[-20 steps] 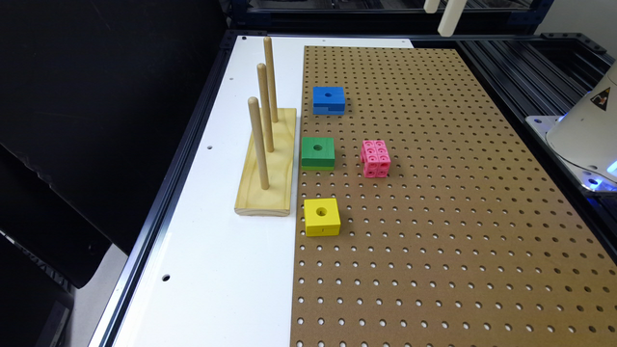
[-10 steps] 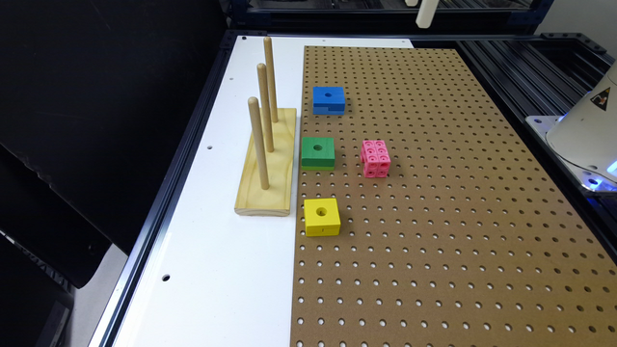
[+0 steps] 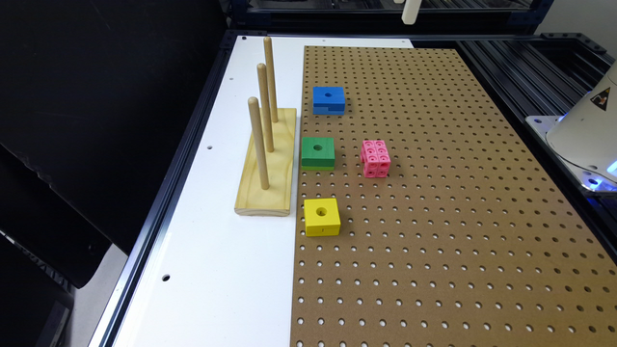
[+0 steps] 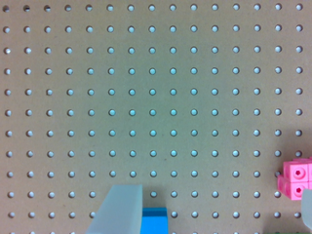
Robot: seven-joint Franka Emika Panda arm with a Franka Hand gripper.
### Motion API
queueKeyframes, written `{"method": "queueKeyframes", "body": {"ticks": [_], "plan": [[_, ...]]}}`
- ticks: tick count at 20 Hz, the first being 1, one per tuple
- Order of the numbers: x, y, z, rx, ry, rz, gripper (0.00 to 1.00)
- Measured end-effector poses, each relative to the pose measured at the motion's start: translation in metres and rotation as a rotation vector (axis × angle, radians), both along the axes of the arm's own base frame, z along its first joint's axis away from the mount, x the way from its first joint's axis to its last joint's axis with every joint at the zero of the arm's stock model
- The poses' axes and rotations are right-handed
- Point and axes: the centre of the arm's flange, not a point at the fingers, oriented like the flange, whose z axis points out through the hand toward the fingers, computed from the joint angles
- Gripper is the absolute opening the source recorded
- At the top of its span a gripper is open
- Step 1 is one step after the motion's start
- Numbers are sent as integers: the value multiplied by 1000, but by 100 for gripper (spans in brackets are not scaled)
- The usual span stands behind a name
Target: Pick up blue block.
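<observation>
The blue block [image 3: 328, 100] rests flat on the brown pegboard [image 3: 434, 217], its round hole facing up, at the far end of a row of blocks. In the wrist view a corner of the blue block [image 4: 155, 220] shows beside one translucent finger [image 4: 122, 209]. My gripper [image 4: 215, 191] is open, its fingers wide apart with mostly pegboard between them. In the exterior view the gripper [image 3: 409, 12] is a white tip high above the table's far edge, well apart from the block.
A green block [image 3: 318, 153] and a yellow block [image 3: 321, 216] lie in line with the blue one. A pink studded cube [image 3: 375, 158] sits to the green block's right. A wooden base with three upright pegs [image 3: 266, 159] stands on the white strip.
The gripper's white tip has drifted toward the exterior view's left along the top edge. The blocks have not moved.
</observation>
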Motion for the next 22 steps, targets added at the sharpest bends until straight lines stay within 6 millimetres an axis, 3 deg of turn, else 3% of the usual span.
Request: {"method": "queueKeyframes", "body": {"ticks": [10,22], "plan": [[27,-23,-3,2,11,-1,100],[37,-37,-3,1,9,-3,100]]}}
